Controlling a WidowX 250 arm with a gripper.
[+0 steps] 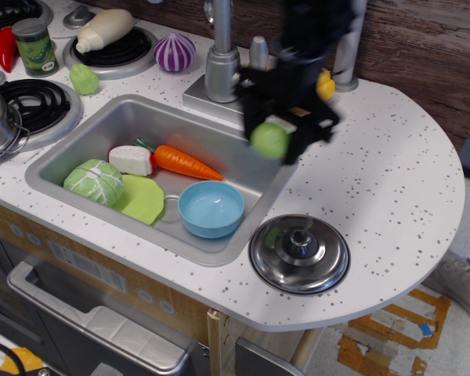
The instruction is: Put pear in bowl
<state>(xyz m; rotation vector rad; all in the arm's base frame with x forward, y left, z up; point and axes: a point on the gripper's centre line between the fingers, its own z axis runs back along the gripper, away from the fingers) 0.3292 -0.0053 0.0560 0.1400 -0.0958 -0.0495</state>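
My black gripper (271, 141) is shut on the pear (269, 140), a small smooth yellow-green ball, and holds it in the air over the right end of the sink (102, 119). The arm is motion-blurred. The light blue bowl (211, 208) sits empty in the sink's front right corner, below and left of the pear.
In the sink lie a carrot (185, 162), a white radish piece (131, 160), a green cabbage (94, 182) and a lime-green plate (143, 199). A steel lid (299, 253) rests on the counter right of the bowl. The faucet (221, 63) stands behind, a purple onion (175, 52) to its left.
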